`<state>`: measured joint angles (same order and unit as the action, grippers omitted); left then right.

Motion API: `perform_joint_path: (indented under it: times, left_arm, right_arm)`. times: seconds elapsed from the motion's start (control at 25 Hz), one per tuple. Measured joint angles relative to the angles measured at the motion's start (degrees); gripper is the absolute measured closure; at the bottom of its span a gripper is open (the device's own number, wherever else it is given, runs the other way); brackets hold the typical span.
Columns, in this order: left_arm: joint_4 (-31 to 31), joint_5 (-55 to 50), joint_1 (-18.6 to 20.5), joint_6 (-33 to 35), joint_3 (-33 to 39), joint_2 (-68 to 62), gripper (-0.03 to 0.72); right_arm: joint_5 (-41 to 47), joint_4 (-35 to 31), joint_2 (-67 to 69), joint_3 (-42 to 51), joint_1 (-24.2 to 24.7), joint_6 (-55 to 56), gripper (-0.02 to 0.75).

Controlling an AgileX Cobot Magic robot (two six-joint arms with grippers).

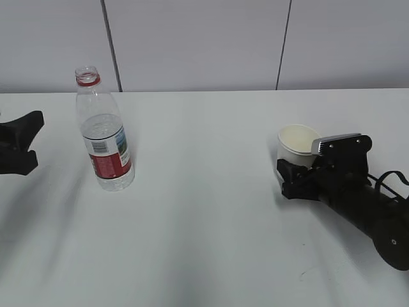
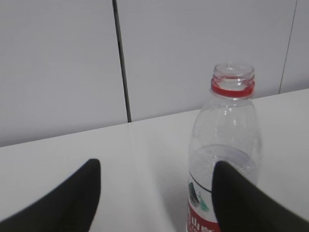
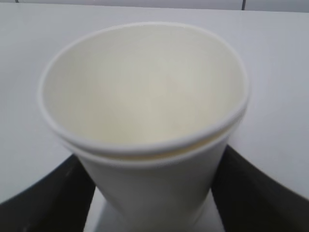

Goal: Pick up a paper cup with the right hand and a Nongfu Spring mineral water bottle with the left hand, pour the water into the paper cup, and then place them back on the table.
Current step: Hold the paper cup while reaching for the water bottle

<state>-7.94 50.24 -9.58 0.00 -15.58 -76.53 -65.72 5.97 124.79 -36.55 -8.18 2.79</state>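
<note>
Right hand [image 1: 293, 179] straddling paper cup [image 1: 297, 144], grip unconfirmed; squeeze gently, avoid crushing. Left hand [image 1: 25, 144] open, short of bottle [image 1: 105, 131].

The Nongfu Spring mineral water bottle [image 1: 102, 130] stands upright on the left part of the table [image 1: 204, 230], clear plastic with a red neck ring, no cap, and a red-and-white label with a barcode low on its body. The water [image 1: 102, 128] fills it to roughly the top of the label. The paper cup [image 1: 297, 146] stands on the right part of the table, well apart from the bottle, plain white, tapered, with a rolled rim; its cream-white inside looks empty and its mouth appears pressed slightly out of round
</note>
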Motion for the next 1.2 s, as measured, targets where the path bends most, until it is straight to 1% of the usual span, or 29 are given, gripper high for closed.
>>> perform_joint_path:
  times: [0.2,0.32,0.44,0.56,0.72,0.96,1.2]
  left_arm:
    - [-0.46,-0.05,0.0,-1.93,0.0,0.0,0.179]
    - [-3.3,-1.91,0.0,-2.94,0.0,0.0,0.156]
    - [-7.48,-2.66,0.0,-4.28,0.05,-0.64,0.151]
    - [-9.16,-2.18,0.0,-4.87,0.05,-2.37,0.151]
    - [-10.01,2.84,0.0,-5.02,0.05,-6.32,0.151]
    - [-10.34,13.35,0.0,-5.07,0.05,-17.07,0.149]
    - [-11.42,14.57,0.0,-5.07,-2.02,-27.61,0.111]
  right_arm:
    - [0.0,-0.03,0.0,-0.11,0.0,0.0,0.223]
    - [0.0,0.23,0.0,-0.11,0.0,0.0,0.227]
    - [0.0,3.38,0.0,-0.11,0.0,0.0,0.228]
    - [0.0,7.14,0.0,-0.18,0.0,0.0,0.229]
    - [0.0,10.74,0.0,-0.18,0.0,0.0,0.229]
    - [0.0,15.8,-0.65,-0.18,0.0,0.0,0.229]
    - [0.0,17.84,-2.65,-0.18,0.0,0.0,0.229]
